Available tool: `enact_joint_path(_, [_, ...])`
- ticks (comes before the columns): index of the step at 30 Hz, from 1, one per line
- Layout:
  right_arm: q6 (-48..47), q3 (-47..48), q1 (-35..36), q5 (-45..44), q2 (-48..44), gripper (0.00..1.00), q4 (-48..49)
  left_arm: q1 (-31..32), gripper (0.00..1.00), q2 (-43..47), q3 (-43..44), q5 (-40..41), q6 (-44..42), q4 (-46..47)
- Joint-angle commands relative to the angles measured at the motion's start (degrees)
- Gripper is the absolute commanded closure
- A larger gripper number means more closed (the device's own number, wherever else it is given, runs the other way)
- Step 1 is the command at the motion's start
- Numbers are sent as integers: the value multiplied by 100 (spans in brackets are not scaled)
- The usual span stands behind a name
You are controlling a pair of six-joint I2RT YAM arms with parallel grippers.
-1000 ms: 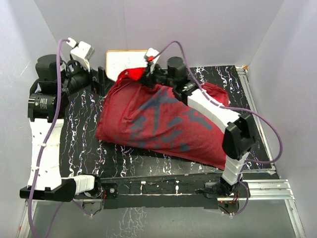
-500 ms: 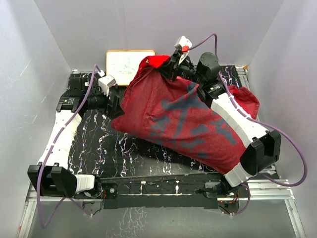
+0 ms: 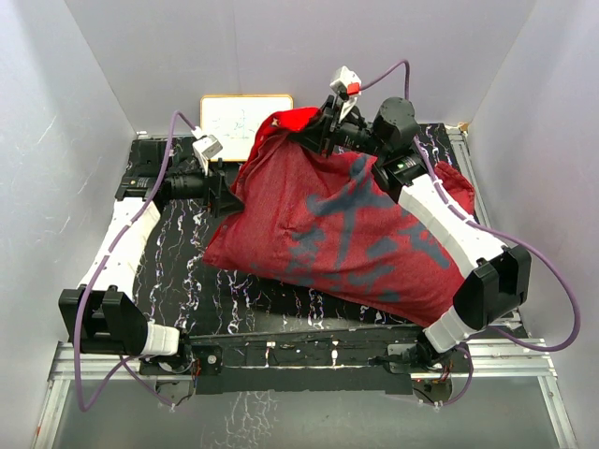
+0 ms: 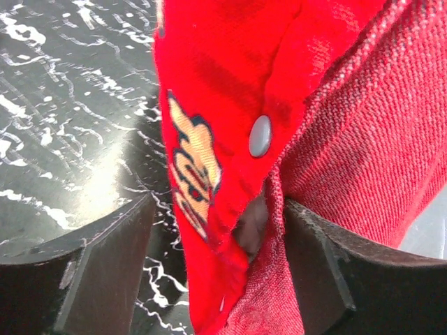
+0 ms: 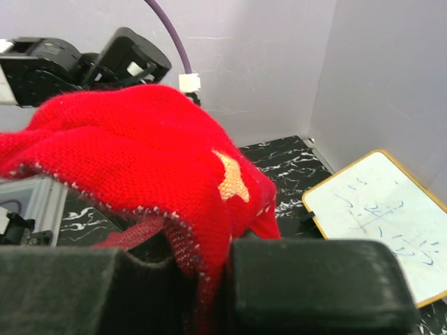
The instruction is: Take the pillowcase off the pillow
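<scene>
From above, the pillowcase point(image 3: 346, 234) hangs from the right gripper over the black marbled table point(image 3: 178, 271), spreading from just in front of the white board point(image 3: 245, 117) away toward the right arm's base, its dull dark red inside with bluish patches facing up. A bright red corner is lifted beside the board's right end, where the right gripper point(image 3: 315, 132) holds it. The left gripper point(image 3: 225, 190) sits in front of the board, at the fabric's near-left edge. Faint marks on the board are too small to read. In the left wrist view, the left gripper point(image 4: 216, 269) has its fingers point(image 4: 105, 265) spread with the bright red hem between them. The fabric touches one finger, and a sliver of table shows beside the other. A grey snap button point(image 4: 260, 135) and a gold printed character point(image 4: 192, 167) sit on the hem, the character unreadable. In the right wrist view, the right gripper point(image 5: 209, 286) has its fingers point(image 5: 314, 279) pressed together on a bright red fold bearing a gold star-like print point(image 5: 232, 183). The board point(image 5: 380, 223) lies just beyond, its blue scribbles illegible.
</scene>
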State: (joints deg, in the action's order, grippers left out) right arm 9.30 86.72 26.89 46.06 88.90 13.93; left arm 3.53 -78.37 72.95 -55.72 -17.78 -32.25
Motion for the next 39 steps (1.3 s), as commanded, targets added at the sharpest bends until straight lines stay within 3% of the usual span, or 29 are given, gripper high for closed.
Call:
enact_joint_path(1, [656, 703, 24, 233, -96, 92, 1436, 72, 44, 57, -264, -1065, 656, 252])
enact_joint_path(3, [816, 821, 20, 220, -24, 92, 1545, 169, 75, 166, -332, -882, 1114, 688])
enact_joint_path(5, [906, 955, 27, 183, 54, 92, 1527, 200, 98, 279, -278, -402, 1554, 1168])
enact_joint_path(11, [766, 1435, -16, -685, 233, 92, 1086, 201, 100, 146, 1176, 1450, 1739, 1287])
enact_joint_path(16, [932, 2043, -118, -1278, 495, 92, 1075, 196, 100, -740, 4070, 3129, 1293, 824])
enact_joint_path(20, [923, 2409, -153, -1638, 586, 92, 1142, 192, 100, -1247, 5889, 3539, 1001, 894])
enact_joint_path(25, [804, 2283, -185, -2081, 370, 92, 1063, 192, 100, -1485, 6920, 3083, 1128, 500])
enact_joint_path(32, [477, 669, -197, -2851, -536, 90, 720, 201, 100, -527, 5187, 1203, 1567, 138])
enact_joint_path(36, [203, 527, -194, -3405, -827, 53, -87, 201, 100, -500, 4992, 106, 2327, -78])
enact_joint_path(39, [24, 515, -191, -3329, -1108, 35, -401, 277, 100, -385, 4420, -366, 3072, 426])
